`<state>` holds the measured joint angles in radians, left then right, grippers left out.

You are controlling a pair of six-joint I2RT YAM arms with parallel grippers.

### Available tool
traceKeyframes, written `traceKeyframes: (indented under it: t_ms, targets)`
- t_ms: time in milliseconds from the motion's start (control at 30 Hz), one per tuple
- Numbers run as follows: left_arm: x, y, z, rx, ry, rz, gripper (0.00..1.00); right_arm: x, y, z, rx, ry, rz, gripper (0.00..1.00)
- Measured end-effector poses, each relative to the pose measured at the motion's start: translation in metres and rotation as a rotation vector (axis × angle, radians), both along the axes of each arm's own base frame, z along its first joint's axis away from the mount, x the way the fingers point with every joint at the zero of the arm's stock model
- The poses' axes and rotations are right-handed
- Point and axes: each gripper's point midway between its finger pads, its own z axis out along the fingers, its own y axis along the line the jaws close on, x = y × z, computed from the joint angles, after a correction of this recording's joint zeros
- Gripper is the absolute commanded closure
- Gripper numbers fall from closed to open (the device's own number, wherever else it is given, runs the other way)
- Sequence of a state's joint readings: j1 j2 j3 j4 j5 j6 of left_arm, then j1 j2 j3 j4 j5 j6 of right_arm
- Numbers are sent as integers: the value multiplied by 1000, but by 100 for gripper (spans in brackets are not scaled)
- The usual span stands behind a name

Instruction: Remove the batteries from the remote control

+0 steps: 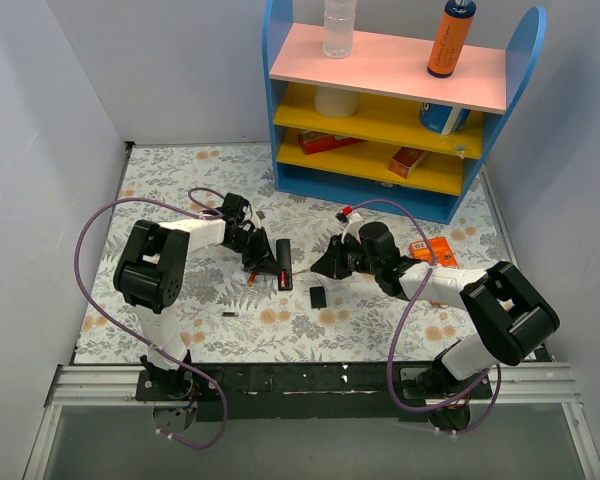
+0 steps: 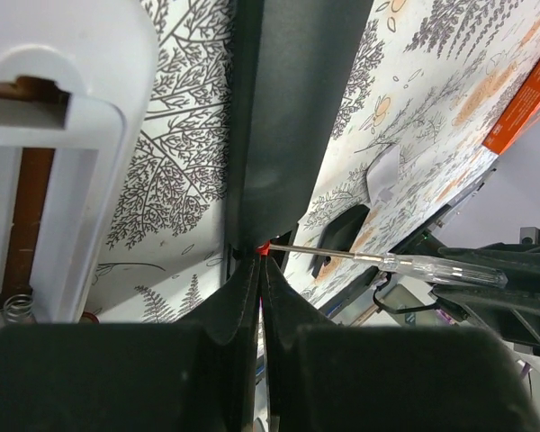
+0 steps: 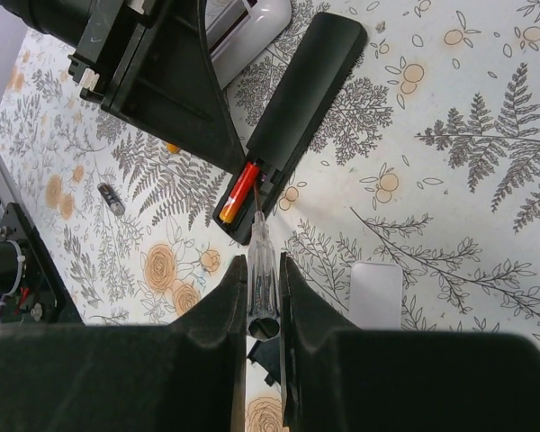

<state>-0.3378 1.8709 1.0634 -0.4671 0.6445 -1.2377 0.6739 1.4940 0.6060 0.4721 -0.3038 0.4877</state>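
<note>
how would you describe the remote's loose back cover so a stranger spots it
Start at the blue shelf and come down the floral mat to the long black remote control. Just right of its near end lies the back cover: a small flat black rectangle, far shorter than the remote.

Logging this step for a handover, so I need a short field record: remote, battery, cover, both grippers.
remote control: lying flat, compartment open
battery: one red-orange cell seen inside
back cover: off, lying beside remote control
right gripper: shut on screwdriver, tip at compartment
left gripper: shut, against remote control's open end
</note>
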Motion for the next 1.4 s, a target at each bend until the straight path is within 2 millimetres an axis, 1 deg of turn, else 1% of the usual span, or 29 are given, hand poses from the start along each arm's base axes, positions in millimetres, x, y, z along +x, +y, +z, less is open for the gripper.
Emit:
traceKeyframes:
  t_ms: [233, 267, 400, 533, 733, 933, 1033, 1067, 1167, 1300, 1400]
  targets:
    - [-2, 0, -1, 2, 7, 0, 100, 1, -3, -1, -2, -2, 9, 99]
    - [-2, 0, -1, 2, 7, 0, 98, 1, -3, -1, -4, -5, 12, 99]
    - [-1, 2, -1, 18, 5, 4, 98, 3, -5, 0, -14, -13, 29, 99]
    - [4, 2, 1, 38, -8, 7, 97, 3, -6, 0, -18, -10, 37, 99]
    - [21, -1, 11, 45, -56, 17, 98, 4, -4, 2, -29, -12, 59, 99]
    - [22, 3, 6, 76, -51, 27, 97, 4, -4, 1, -32, -12, 61, 99]
    - [20, 5, 2, 90, -47, 32, 96, 3, -4, 1, -32, -11, 61, 99]
    - [20, 6, 1, 94, -46, 33, 92, 3, -4, 1, -32, -11, 61, 99]
    - [17, 7, -2, 99, -37, 36, 88, 4, -4, 1, -32, -12, 61, 99]
    - [16, 9, -4, 107, -31, 39, 84, 4, -4, 1, -32, -12, 61, 99]
    - [13, 10, -6, 110, -23, 40, 84, 4, -4, 1, -32, -11, 61, 99]
